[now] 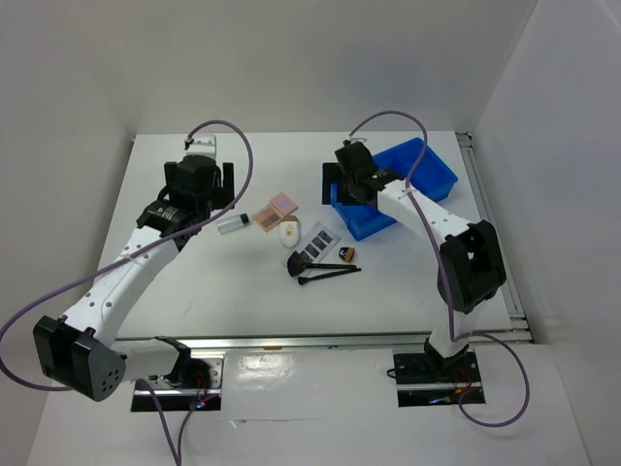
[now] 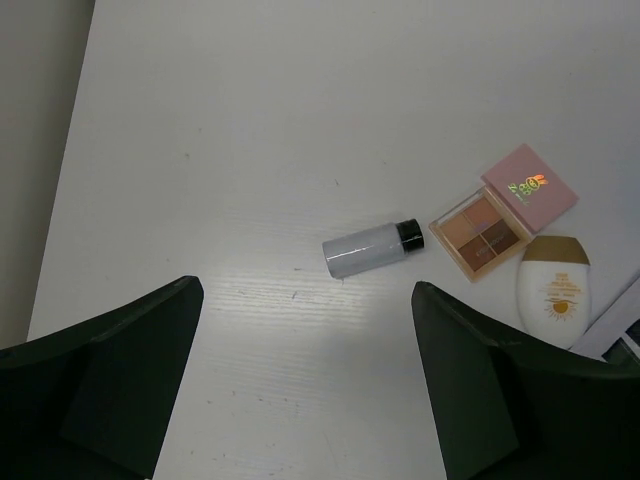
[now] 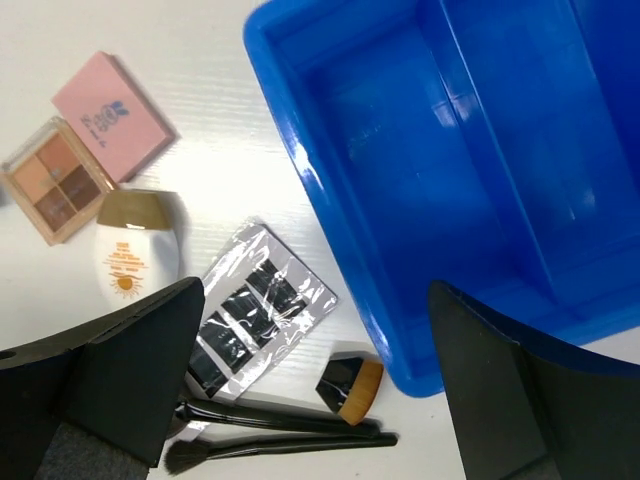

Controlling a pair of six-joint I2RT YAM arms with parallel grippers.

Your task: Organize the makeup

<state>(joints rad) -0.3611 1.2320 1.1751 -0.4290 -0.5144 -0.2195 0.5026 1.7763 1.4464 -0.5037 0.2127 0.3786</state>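
The left gripper (image 2: 305, 290) stood fully open and empty over the white table (image 1: 243, 291), with the clear plastic vial with a black cap (image 2: 372, 248) lying on its side at its 5 o'clock. The right gripper (image 3: 315, 290) was likewise spread wide and held nothing, above the rim of the blue plastic divided bin (image 3: 300, 150). Seen from the top camera, all the makeup lay outside the bin, at its 8 o'clock:
- the tan four-pan square compact (image 2: 480, 232) lay at the vial's 3 o'clock;
- the pink square compact (image 2: 530, 187) touched it at 1 o'clock;
- the white tube with a tan cap (image 2: 553, 290) lay at its 5 o'clock;
- the grey strip palette (image 3: 262, 308) lay at the tube's 4 o'clock;
- the black brushes (image 3: 280, 430) lay at the palette's 6 o'clock.
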